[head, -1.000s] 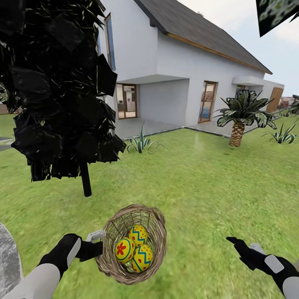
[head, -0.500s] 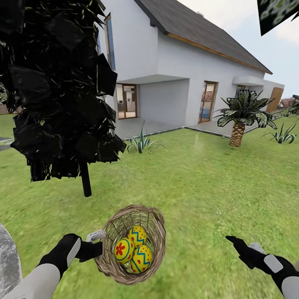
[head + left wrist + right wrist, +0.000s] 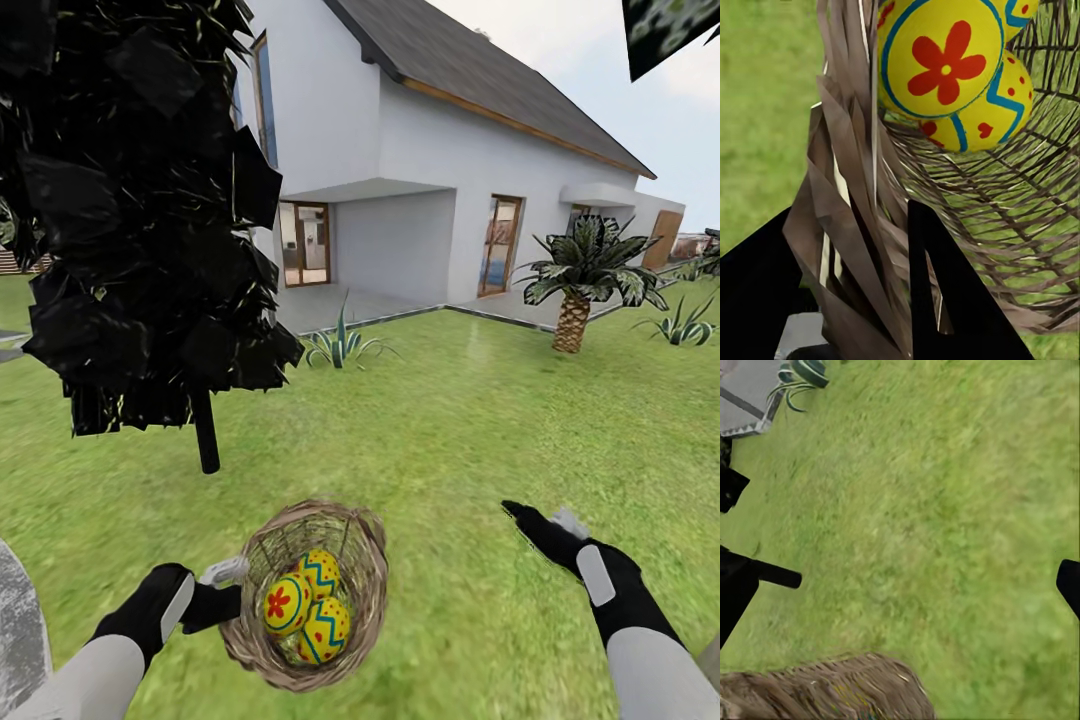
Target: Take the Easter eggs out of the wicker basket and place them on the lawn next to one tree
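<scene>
Here left gripper [image 3: 236,585] jaws pinch wicker basket [image 3: 365,560] rim — right gripper [image 3: 540,522] jaws spread.

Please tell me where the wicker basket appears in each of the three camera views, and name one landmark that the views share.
Head view: the wicker basket is at bottom centre, its rim clamped by the left gripper.
Left wrist view: its woven wall stands between the fingers, with the Easter eggs inside.
Right wrist view: its rim shows along one edge.
Shared landmark: the lawn.
</scene>
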{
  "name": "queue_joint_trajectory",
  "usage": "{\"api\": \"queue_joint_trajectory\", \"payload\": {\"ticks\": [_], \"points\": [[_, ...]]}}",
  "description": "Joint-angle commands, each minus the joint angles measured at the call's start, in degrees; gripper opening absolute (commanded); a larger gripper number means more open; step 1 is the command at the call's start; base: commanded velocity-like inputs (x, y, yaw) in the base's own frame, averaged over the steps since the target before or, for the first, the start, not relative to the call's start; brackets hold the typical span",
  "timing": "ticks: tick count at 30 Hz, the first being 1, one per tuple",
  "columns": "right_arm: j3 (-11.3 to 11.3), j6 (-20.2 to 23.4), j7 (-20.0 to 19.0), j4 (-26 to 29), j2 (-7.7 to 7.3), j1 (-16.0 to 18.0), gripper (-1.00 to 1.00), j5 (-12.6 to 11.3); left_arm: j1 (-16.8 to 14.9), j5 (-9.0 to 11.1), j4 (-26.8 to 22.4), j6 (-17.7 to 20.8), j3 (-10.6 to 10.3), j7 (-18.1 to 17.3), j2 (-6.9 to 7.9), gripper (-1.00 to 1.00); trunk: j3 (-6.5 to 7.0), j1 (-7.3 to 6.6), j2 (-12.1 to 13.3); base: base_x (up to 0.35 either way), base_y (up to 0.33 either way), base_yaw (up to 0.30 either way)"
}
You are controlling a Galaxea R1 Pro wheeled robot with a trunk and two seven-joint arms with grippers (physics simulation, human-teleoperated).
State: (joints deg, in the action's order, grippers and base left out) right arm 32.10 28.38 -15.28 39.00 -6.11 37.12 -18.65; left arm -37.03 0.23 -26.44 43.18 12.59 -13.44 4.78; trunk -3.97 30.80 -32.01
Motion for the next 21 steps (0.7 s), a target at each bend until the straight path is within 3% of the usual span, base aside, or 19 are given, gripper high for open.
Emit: {"api": "queue_joint_trajectory", "payload": {"ticks": [1, 3, 6, 11, 17, 19, 21], "points": [[-1.55, 2.27, -0.15, 3.24, 0.08, 0.06, 1.00, -0.13, -0.06, 1.34, 0.14, 0.51, 0.33, 0.89, -0.09, -1.00, -0.30, 0.25, -0.53, 0.000, 0.000, 0.000], [-3.35, 4.86, -0.11, 7.25, 0.22, 0.06, 1.00, -0.29, -0.06, 1.35, 0.31, 0.57, 0.32, 1.78, -0.12, -1.00, -0.66, 0.69, -1.33, 0.000, 0.000, 0.000], [-4.93, 8.67, -0.24, 8.49, 0.27, 0.06, 1.00, -0.72, -0.03, 1.20, 0.64, 0.69, 0.17, 2.06, -0.19, -1.00, -1.20, 1.35, -2.54, 0.000, 0.000, 0.000], [-5.02, 11.38, -3.29, 8.64, 0.20, 0.06, 1.00, -0.77, 0.06, 1.52, 1.01, 0.87, 0.09, 4.73, -0.59, -1.00, -2.10, 2.45, -4.54, 0.000, 0.000, 0.000], [-5.40, 12.78, -3.60, 11.07, 0.26, 0.06, 1.00, -0.77, 0.03, 1.19, 5.83, -0.63, 0.24, 5.17, -0.82, -1.00, -3.17, 3.76, -6.95, 0.000, 0.000, 0.000], [-8.35, 13.31, -4.23, 17.02, 1.03, -0.09, 1.00, -0.77, 0.03, 1.34, 5.94, -2.08, 0.29, 7.60, -1.03, -1.00, -3.53, 4.20, -7.75, 0.000, 0.000, 0.000], [-9.75, 14.91, -5.35, 20.57, 1.53, -1.94, 1.00, -0.77, 0.03, 1.71, 5.96, -2.71, 0.33, 12.19, -1.72, -1.00, -3.89, 4.64, -8.55, 0.000, 0.000, 0.000]]}}
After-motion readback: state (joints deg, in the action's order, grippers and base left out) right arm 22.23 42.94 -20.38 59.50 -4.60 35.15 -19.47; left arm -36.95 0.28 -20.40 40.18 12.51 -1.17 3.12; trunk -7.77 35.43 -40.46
